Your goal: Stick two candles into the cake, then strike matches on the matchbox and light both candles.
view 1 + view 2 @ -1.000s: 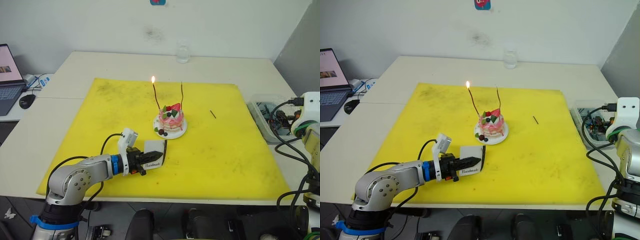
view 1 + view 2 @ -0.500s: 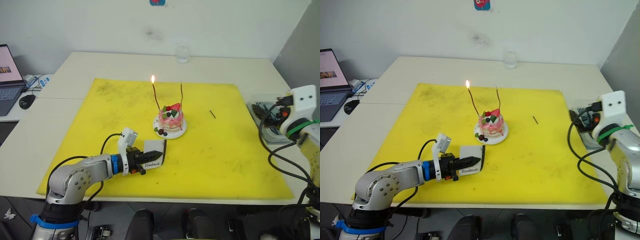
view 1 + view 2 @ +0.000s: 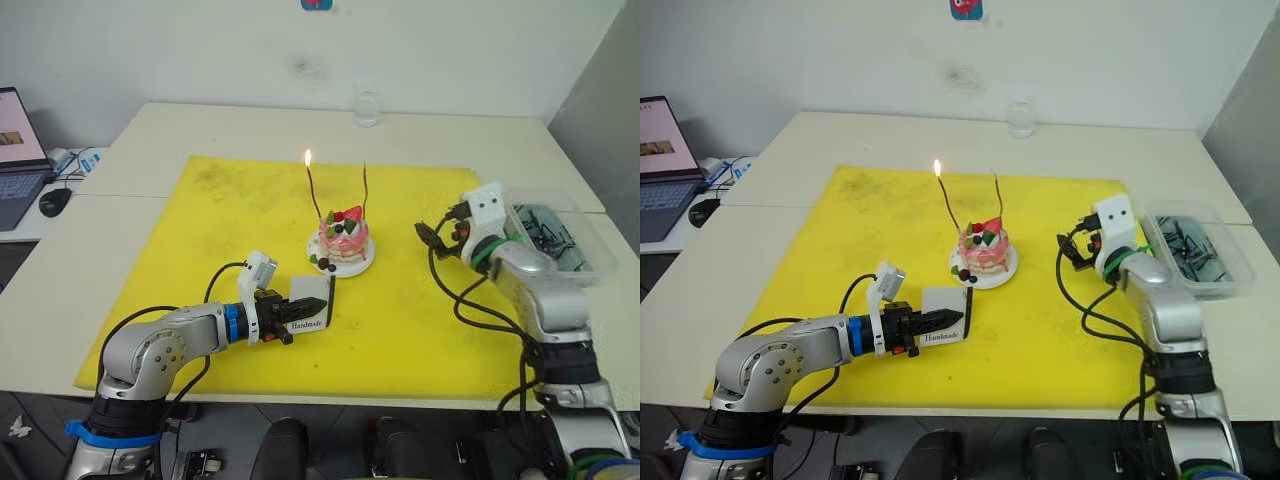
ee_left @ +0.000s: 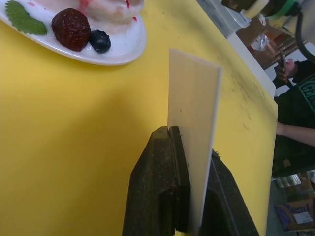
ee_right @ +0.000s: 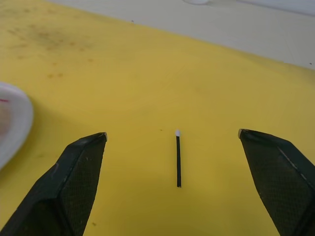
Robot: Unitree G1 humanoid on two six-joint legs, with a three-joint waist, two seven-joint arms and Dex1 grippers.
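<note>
The cake (image 3: 343, 243) sits on its white plate (image 3: 361, 263) near the middle of the yellow mat (image 3: 220, 220) on the counter (image 3: 150, 130), with two candles (image 3: 313, 195) stuck in it, the left one burning. In front of the cake, the left pincer (image 3: 310, 311) is clenched on the matchbox (image 3: 306, 310), held on edge. To the cake's right, the right pincer (image 5: 172, 142) is spread wide over a match (image 5: 177, 160) lying on the mat.

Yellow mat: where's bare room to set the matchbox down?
The yellow mat is bare left of the cake, and along its near edge between the matchbox and the right gripper. Crowded: around the cake, and by the match.
</note>
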